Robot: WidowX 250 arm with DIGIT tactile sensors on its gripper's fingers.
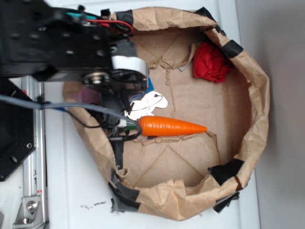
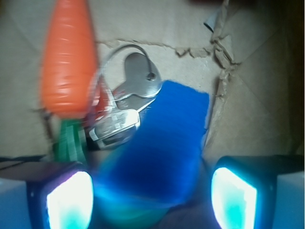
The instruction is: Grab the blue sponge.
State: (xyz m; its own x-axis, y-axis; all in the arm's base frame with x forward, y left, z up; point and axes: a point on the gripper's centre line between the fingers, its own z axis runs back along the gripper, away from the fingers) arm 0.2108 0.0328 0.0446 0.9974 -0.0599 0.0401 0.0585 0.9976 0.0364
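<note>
The black two-fingered gripper [image 2: 151, 191] stands spread wide, its pads either side of the flat bright-blue foam sponge [image 2: 164, 143], clear gaps showing on both flanks. The sponge lies on the floor of the crumpled brown paper basin [image 1: 255, 109], just beside a metal keyring [image 2: 126, 102] and an orange toy carrot [image 1: 172, 126]; a red crumpled cloth [image 1: 212, 62] sits against the far wall.

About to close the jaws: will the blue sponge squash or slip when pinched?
The blue sponge looks like soft foam, so it will likely compress and grip well. It seems thin and light, and may flex. It sits between the open jaws.
</note>
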